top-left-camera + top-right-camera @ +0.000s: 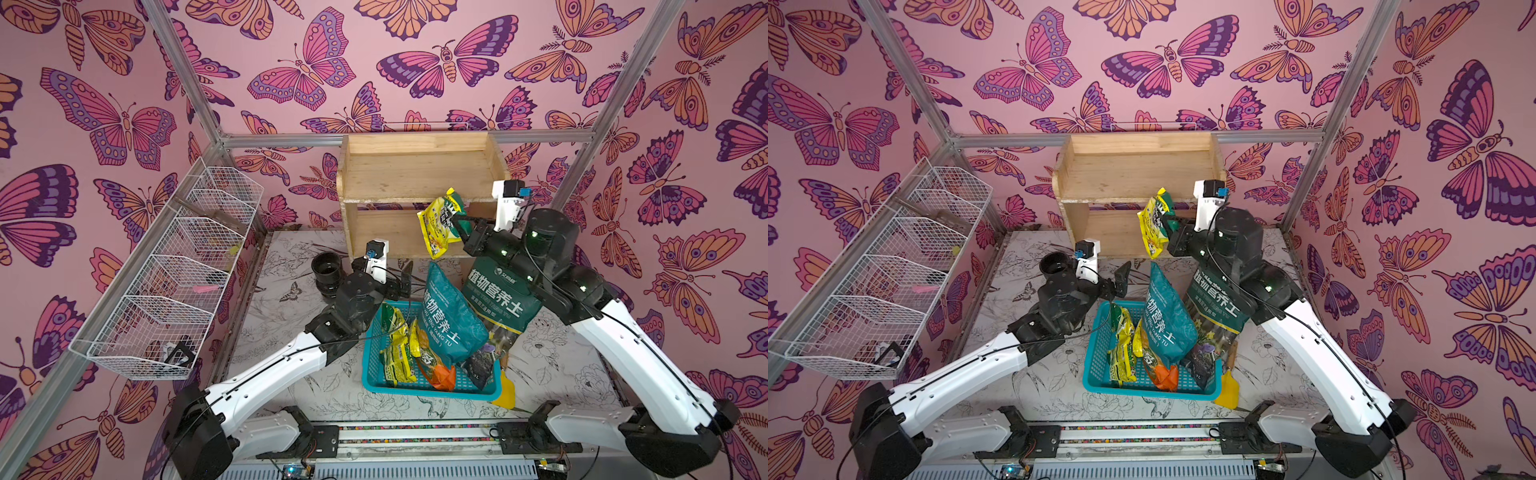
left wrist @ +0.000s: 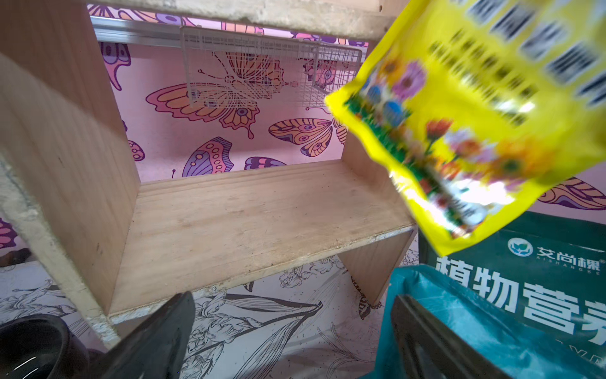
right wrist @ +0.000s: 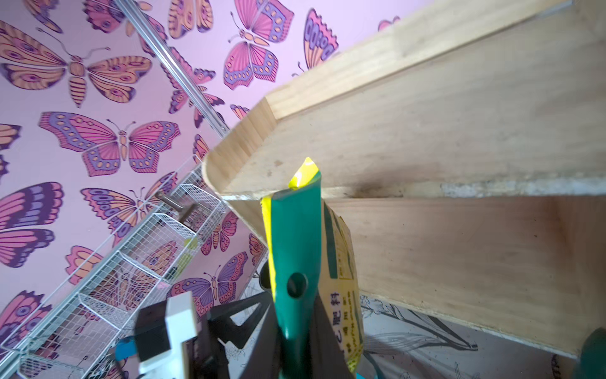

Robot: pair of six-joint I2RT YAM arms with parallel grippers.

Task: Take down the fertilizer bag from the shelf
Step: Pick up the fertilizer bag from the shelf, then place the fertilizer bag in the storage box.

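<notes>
The desk (image 1: 548,361) carries the pale wooden shelf (image 1: 415,174) at its back and the teal basket (image 1: 415,390) up front. The yellow fertilizer bag (image 1: 438,226) hangs in the air just before the shelf's right side, clamped in the right pincer (image 1: 459,223). The left pincer (image 1: 404,279) gapes wide, holding nothing.

Shelf (image 1: 419,174), 12 o'clock: both tiers free. Fertilizer bag (image 1: 440,226) hangs before its 5 o'clock corner. Basket (image 1: 369,370) of green bags (image 1: 453,320) blocks desk (image 1: 270,307) centre; black pot (image 1: 327,270), 10 o'clock.

"AISHANGKE", "植物营养土" on green bag (image 2: 557,272)
</notes>
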